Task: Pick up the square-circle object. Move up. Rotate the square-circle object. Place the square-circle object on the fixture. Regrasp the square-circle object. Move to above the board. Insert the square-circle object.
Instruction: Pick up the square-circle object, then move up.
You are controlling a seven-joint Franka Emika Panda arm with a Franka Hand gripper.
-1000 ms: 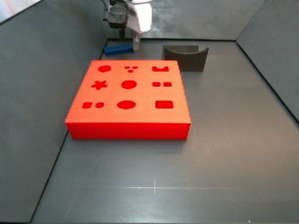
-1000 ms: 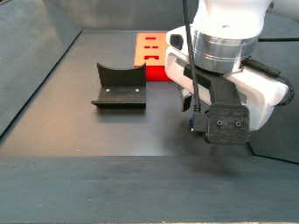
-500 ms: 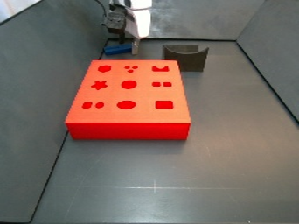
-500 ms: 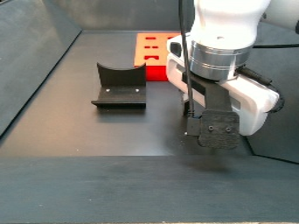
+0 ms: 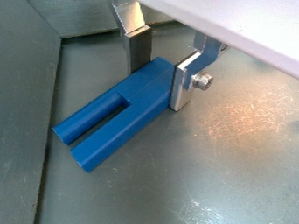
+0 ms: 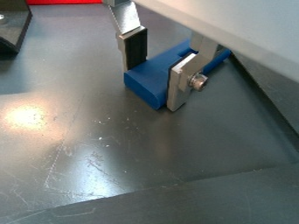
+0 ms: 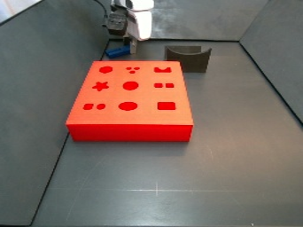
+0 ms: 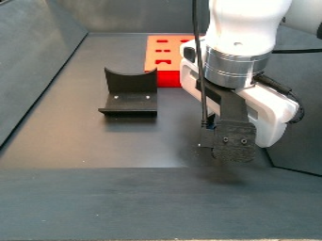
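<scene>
Gripper (image 5: 163, 63) straddles the blue peg (image 5: 117, 114) on the floor, fingers closing — close off-centre and you'll skew it.

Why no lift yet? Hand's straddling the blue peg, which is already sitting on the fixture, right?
Not on the fixture. Both wrist views show the hand straddling the square-circle object, but it lies flat on the dark floor. In a side view the fixture stands empty, apart from the hand.

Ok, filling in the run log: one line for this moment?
phase: pick | gripper: fingers straddling square-circle object, closing | object: on floor | fixture: empty | board: untouched
</scene>
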